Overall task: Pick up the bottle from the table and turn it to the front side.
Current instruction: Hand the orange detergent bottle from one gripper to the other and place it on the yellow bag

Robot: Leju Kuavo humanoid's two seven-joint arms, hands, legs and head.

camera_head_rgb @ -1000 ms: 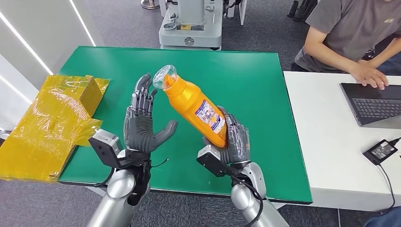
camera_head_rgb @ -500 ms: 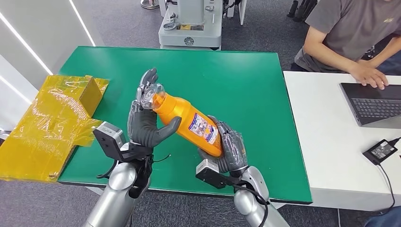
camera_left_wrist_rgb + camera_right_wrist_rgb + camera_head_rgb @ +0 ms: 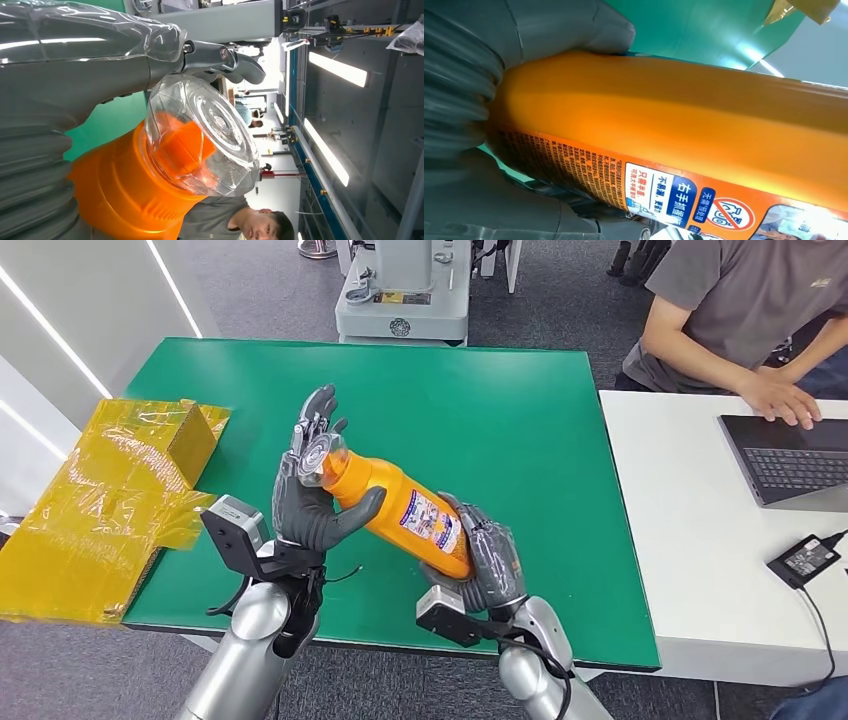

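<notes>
My right hand [image 3: 487, 558] gripped the base of the orange bottle [image 3: 400, 508], fingers [image 3: 497, 540] wrapped round it, above the green bench [image 3: 520, 410] near its front edge. Farther on, my left hand [image 3: 305, 495] cupped the neck (thumb under it) by the clear cap [image 3: 320, 453].

Both hands stayed above the bench, left hand [image 3: 312, 495] and right hand [image 3: 487, 558] fingers curled.
</notes>
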